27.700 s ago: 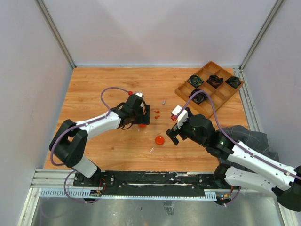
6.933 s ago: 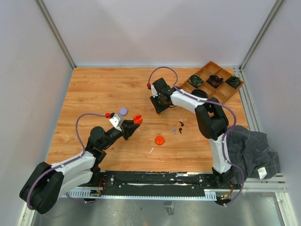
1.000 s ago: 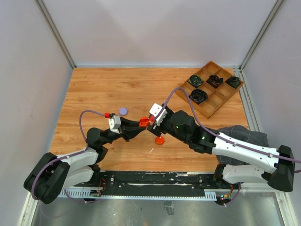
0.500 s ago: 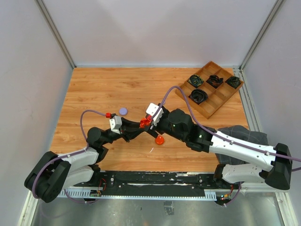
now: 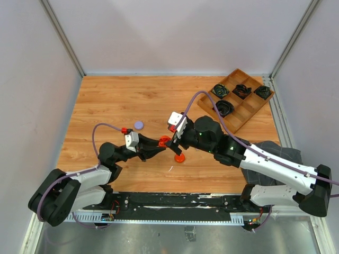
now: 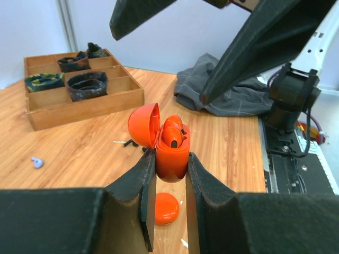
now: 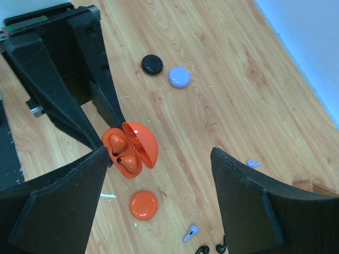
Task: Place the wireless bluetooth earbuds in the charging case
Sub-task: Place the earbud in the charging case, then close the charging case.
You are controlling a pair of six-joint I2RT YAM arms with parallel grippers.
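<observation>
Left wrist view, entry one: orange charging case [image 6: 170, 154], pinched upright at its base by the left gripper [image 6: 169, 161], held clear of the table [image 7: 228, 63], lid [image 6: 144, 124] swung open; two orange earbuds [image 6: 172, 135] sit in its wells, so that pair looks done, though the lid is not yet shut; right gripper [image 7: 159, 159] hangs just above the case, jaws spread wide, nothing between them; left arm reaches low and forward to the case; right arm stretches in from the opposite side, wrist tipped down over it; loose on the table near the case, judged left to do: lilac earbud [image 7: 190, 232], second lilac earbud [image 7: 253, 163], black earbuds [image 7: 220, 245]; orange disc [image 7: 143, 205] lies just below the case; lilac disc [image 7: 179, 76] and black disc [image 7: 152, 64] lie well apart from it.
</observation>
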